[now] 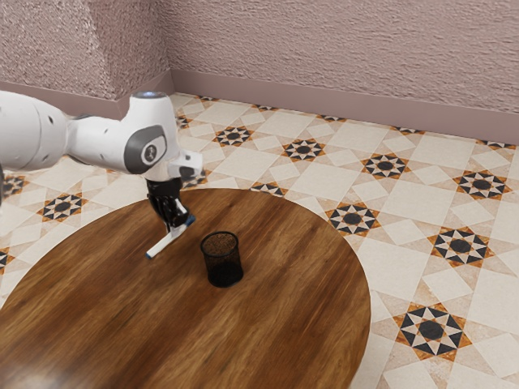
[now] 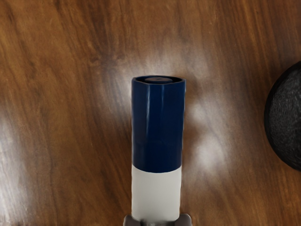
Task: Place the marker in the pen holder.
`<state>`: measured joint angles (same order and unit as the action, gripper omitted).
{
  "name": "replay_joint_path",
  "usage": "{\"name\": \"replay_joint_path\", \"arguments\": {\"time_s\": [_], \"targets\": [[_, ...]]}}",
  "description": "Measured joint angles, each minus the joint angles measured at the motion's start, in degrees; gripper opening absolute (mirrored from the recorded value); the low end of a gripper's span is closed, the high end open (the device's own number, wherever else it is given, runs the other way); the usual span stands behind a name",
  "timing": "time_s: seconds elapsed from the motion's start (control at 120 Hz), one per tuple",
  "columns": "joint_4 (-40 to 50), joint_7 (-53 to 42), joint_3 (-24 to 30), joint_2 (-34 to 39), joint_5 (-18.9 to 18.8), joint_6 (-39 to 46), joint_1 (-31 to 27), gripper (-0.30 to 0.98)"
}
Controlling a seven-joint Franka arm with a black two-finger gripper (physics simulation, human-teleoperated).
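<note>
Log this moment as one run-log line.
end effector shut on marker | pen holder upright on table | marker outside pen holder | insertion not yet done

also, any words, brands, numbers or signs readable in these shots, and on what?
None readable.
Arm: round emblem on dark patch, too small to read.
Marker: no lettering on the blue or white in sight.
Pen holder: no lettering visible.

Textured pinkish walls [image 1: 340, 49] meet a star-patterned tile floor [image 1: 413, 219].
</note>
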<state>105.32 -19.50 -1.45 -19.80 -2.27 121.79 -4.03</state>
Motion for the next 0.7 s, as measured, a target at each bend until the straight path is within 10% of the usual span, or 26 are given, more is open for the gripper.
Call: {"name": "replay_joint_path", "arguments": {"time_s": [0.45, 0.7], "targets": [[29.0, 3.7, 11.4, 30.6, -3.8, 36.6, 3.6, -0.1], [37.0, 8.6, 17.2, 33.6, -3.2, 42.9, 1.5, -0.1]]}}
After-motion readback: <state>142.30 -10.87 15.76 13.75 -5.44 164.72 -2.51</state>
